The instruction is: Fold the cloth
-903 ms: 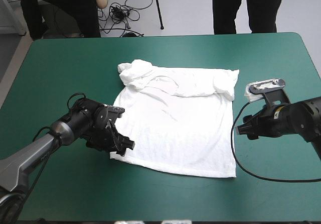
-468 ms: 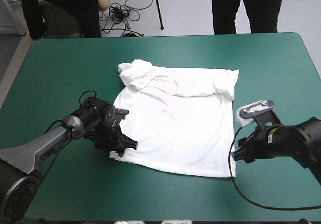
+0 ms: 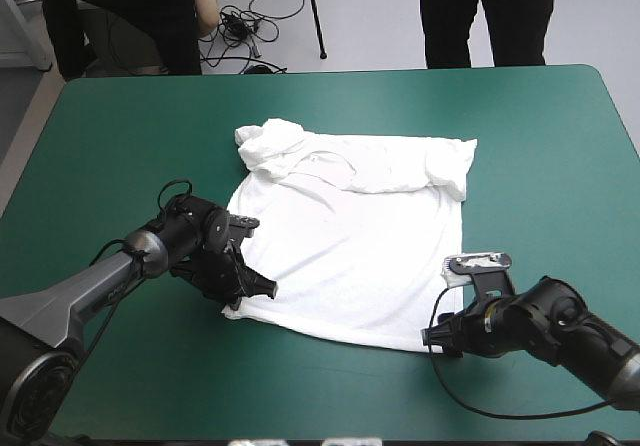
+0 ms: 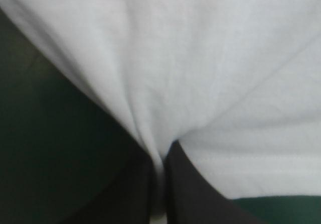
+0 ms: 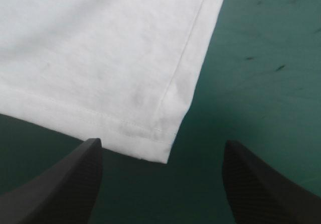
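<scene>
— Where is the T-shirt (image 3: 350, 236)?
— Flat in the middle of the table, its collar end bunched toward the far edge. The left gripper (image 3: 262, 288) pinches its near left hem.
— And the right gripper (image 3: 432, 338)?
— Spread wide, with the near right corner just ahead of it. Bare teal-green cover (image 3: 540, 146) lies all around.

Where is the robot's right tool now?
In the high view, the right tool sits toward the table's near right side, open, at the near right corner of the white T-shirt; that corner lies just ahead, between its fingers.
</scene>
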`<state>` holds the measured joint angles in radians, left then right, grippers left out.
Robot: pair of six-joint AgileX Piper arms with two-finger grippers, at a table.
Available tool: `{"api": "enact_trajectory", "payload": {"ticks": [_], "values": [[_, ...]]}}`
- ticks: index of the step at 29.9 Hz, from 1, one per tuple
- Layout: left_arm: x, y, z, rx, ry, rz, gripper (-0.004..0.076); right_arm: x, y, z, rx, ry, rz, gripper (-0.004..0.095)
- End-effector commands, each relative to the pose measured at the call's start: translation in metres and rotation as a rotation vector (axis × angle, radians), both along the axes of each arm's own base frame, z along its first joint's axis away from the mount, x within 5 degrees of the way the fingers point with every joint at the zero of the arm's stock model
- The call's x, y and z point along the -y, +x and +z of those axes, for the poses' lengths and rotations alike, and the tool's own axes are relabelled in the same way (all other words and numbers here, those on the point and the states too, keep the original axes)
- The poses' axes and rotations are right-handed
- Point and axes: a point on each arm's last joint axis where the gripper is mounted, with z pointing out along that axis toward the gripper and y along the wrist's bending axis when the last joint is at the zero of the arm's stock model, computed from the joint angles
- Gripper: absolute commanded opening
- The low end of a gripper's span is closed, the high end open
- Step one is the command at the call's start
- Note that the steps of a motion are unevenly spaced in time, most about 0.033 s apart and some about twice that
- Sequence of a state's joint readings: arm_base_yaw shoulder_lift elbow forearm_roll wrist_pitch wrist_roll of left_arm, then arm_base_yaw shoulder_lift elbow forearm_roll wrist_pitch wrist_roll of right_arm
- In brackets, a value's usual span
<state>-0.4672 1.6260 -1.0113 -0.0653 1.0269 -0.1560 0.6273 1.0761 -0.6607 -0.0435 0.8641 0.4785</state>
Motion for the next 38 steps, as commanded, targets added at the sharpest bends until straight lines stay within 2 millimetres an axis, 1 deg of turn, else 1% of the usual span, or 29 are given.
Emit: {"api": "enact_trajectory", "payload": {"ticks": [1,7,8,10,11,14,16,17,19,20,24,27,29,31,34,38], "values": [[0.003,0.001,-0.001,0.031,-0.012,-0.008,-0.0009,-0.01,0.008,-0.01,0.005,0.013,0.005,0.0635],[0.003,0.0,-0.001,0.029,-0.015,-0.006,-0.0009,-0.022,0.022,-0.034,-0.048,-0.024,0.007,0.0632],[0.003,0.0,-0.001,0.029,-0.017,-0.005,-0.0009,-0.024,0.024,-0.039,-0.063,-0.036,0.007,0.0625],[0.004,0.0,-0.001,0.026,-0.031,0.004,-0.0009,-0.026,0.027,-0.049,-0.099,-0.066,0.013,0.0578],[0.005,0.0,-0.001,0.025,-0.038,0.008,-0.0009,-0.027,0.028,-0.053,-0.119,-0.073,0.016,0.0539],[0.006,0.0,-0.001,0.025,-0.048,0.015,-0.0009,-0.031,0.029,-0.065,-0.172,-0.093,0.046,0.0375],[0.006,0.001,-0.001,0.031,-0.049,0.014,-0.0009,-0.034,0.029,-0.07,-0.197,-0.088,0.055,0.0236],[0.006,0.001,-0.001,0.035,-0.051,0.014,-0.0009,-0.034,0.03,-0.071,-0.201,-0.091,0.064,0.0178],[0.007,0.002,-0.001,0.041,-0.056,0.016,-0.0009,-0.035,0.031,-0.072,-0.197,-0.087,0.063,0.0031],[0.007,0.002,-0.001,0.046,-0.058,0.016,-0.0009,-0.035,0.031,-0.072,-0.193,-0.083,0.061,-0.0017],[0.008,0.007,0.002,0.114,-0.081,-0.004,-0.0009,-0.034,0.033,-0.067,-0.157,-0.096,0.082,-0.0017],[0.005,0.006,0.013,0.173,-0.071,-0.028,-0.0009,-0.032,0.036,-0.047,-0.102,-0.116,0.094,-0.0017],[0.001,0.003,0.028,0.229,-0.076,-0.041,-0.0009,-0.029,0.039,-0.023,-0.038,-0.121,0.084,-0.0017],[-0.003,-0.002,0.043,0.284,-0.088,-0.048,-0.0009,-0.027,0.041,0.008,0.044,-0.109,0.077,-0.0017],[-0.011,-0.017,0.081,0.398,-0.133,-0.055,-0.0009,-0.022,0.041,0.055,0.162,-0.075,0.058,-0.0016],[-0.023,-0.041,0.139,0.572,-0.212,-0.071,-0.0009,-0.01,0.033,0.118,0.309,-0.044,0.04,-0.0017]]}}
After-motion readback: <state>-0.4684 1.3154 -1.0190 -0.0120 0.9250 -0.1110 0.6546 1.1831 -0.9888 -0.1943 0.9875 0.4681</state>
